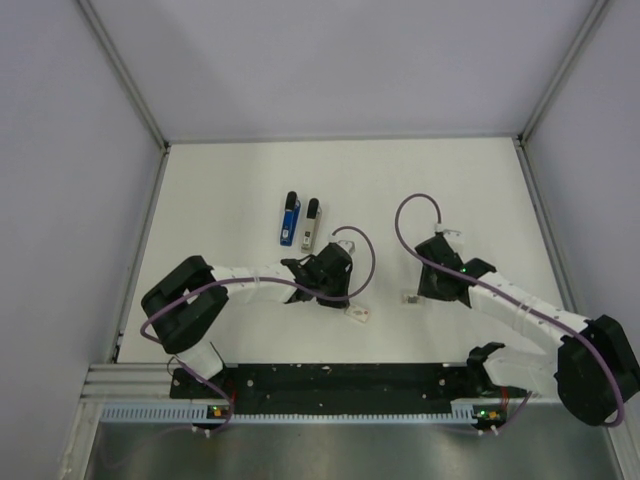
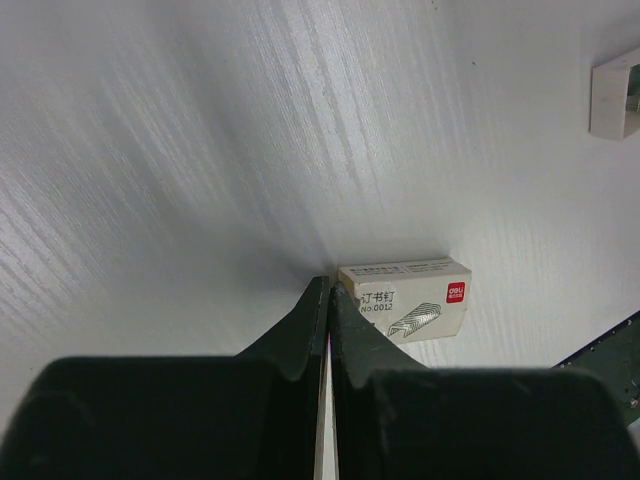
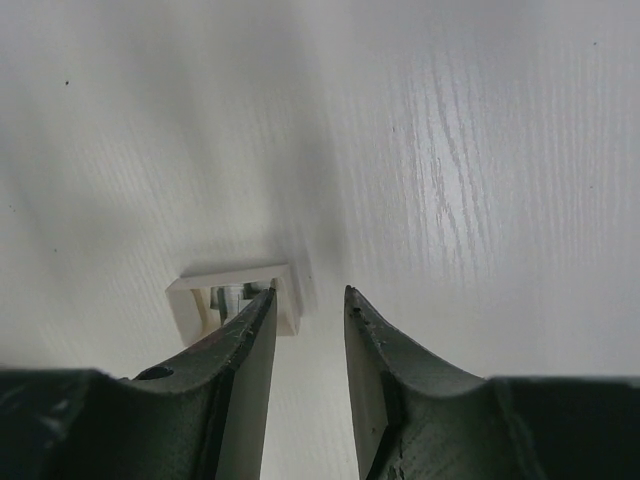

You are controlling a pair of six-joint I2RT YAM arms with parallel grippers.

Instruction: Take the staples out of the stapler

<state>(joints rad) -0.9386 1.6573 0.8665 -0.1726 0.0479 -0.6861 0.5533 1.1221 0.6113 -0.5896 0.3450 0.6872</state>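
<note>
Two staplers lie side by side at mid-table, a blue one and a grey-white one, both apart from the arms. My left gripper is shut with nothing in it, its tips just left of a closed whitish staple box. My right gripper stands open and empty over the table. Its left fingertip overlaps a small open white tray. A silvery-grey bit inside that tray looks like the staples.
In the top view the closed box lies right of the left gripper. The open tray sits by the right gripper. Grey walls fence the white table, and a black rail runs along its near edge.
</note>
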